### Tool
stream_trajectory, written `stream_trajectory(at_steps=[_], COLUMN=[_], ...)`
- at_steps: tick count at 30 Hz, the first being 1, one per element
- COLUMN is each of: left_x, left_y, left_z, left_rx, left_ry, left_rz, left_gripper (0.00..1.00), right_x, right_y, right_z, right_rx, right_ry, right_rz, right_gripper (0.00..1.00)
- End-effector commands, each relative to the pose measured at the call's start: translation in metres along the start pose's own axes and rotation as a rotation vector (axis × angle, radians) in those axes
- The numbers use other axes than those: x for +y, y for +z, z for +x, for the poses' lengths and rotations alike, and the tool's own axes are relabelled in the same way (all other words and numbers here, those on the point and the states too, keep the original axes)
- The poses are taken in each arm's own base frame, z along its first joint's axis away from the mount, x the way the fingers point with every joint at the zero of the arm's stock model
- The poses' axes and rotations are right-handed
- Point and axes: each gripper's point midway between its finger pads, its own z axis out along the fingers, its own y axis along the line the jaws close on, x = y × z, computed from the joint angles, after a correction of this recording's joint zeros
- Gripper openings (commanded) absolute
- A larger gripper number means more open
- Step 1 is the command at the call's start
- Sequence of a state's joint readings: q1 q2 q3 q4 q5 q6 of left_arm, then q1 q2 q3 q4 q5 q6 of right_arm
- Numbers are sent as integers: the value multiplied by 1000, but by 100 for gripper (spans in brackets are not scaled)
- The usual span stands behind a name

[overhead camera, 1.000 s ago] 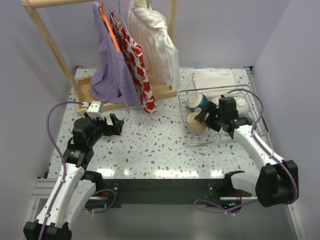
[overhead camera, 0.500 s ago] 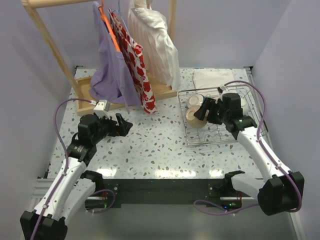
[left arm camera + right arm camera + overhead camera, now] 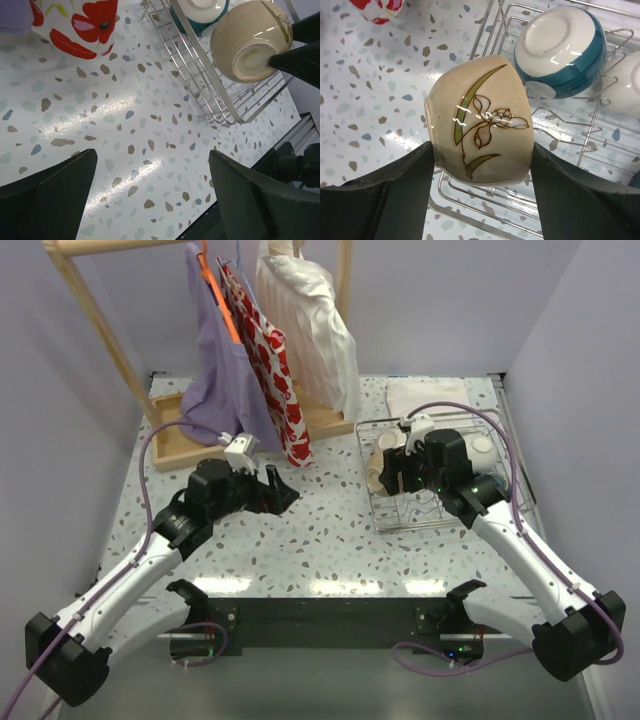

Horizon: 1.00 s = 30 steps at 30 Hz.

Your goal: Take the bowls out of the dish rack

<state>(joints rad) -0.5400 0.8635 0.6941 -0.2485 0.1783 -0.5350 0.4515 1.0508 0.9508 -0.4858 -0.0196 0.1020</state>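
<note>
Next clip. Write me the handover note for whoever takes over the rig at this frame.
Right gripper: shut on the beige flower bowl, held on its side over the dish rack's left edge.
Left gripper: open, empty, above the table left of the rack.
In the rack: a teal bowl and a white bowl show; the arm hides the rest.
Done: no bowl set down on the table in view.
Left: place this bowl, then unload the others.
</note>
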Motion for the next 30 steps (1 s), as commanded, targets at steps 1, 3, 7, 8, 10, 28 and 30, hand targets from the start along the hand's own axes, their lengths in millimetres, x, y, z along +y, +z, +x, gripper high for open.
stream_trajectory(at_steps=[1, 3, 7, 8, 10, 28, 30], left_x=[-21, -24, -24, -25, -28, -38, -24], left_y=[8, 13, 17, 19, 19, 26, 27], left_z=[-20, -23, -22, -21, -24, -32, -32], left_rx=[-40, -22, 35, 45, 44, 230, 263], left_ry=[-51, -70, -110, -118, -138, -295, -345], left_rz=[11, 1, -47, -50, -48, -102, -114], left_gripper=[100, 100, 100, 100, 100, 100, 99], right_x=[0, 7, 26, 32, 39, 147, 156], right_y=[-25, -28, -32, -35, -35, -35, -30], right_z=[-54, -56, -60, -60, -60, -38, -31], right_rx=[-177, -190, -214, -225, -245, -406, -426], right_ry=[-200, -273, -389, -437, -489, -951, -987], right_rz=[67, 60, 26, 15, 14, -27, -23], right_gripper=[0, 0, 0, 0, 0, 0, 0])
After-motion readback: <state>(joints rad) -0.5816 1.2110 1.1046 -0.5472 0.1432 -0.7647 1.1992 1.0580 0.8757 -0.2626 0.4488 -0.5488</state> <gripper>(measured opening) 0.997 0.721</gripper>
